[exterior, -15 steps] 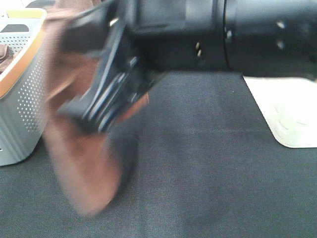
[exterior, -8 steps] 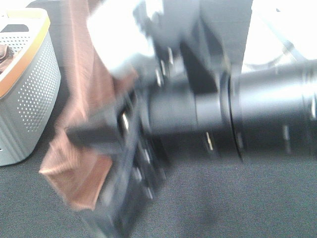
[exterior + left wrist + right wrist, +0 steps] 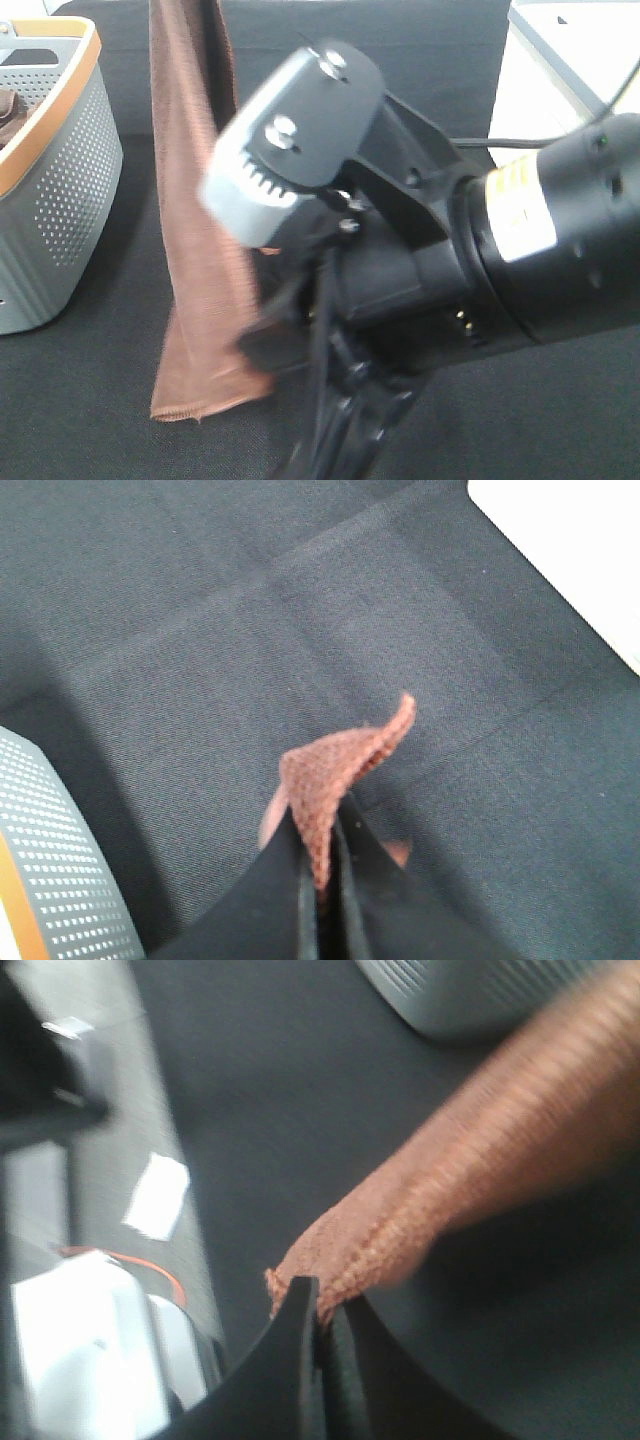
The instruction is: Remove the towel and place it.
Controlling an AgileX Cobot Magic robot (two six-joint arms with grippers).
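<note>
Towel (image 3: 200,260) up off the desk, both grippers pinching it

L gripper (image 3: 320,885): fingers clamped tight on a folded corner of the rust-brown cloth. R gripper (image 3: 320,1335): same deal, fingers closed on a bunched bit of edge. In the high cam the towel hangs as a long vertical strip over the black desk (image 3: 540,430), towards its left edge, just beside the grey perforated basket (image 3: 65,200) w/ orange rim. Can't tell if the bottom hem touches the desk. R arm fills the front, blurry.

Robot lab: black-clothed table (image 3: 560,430)
</note>
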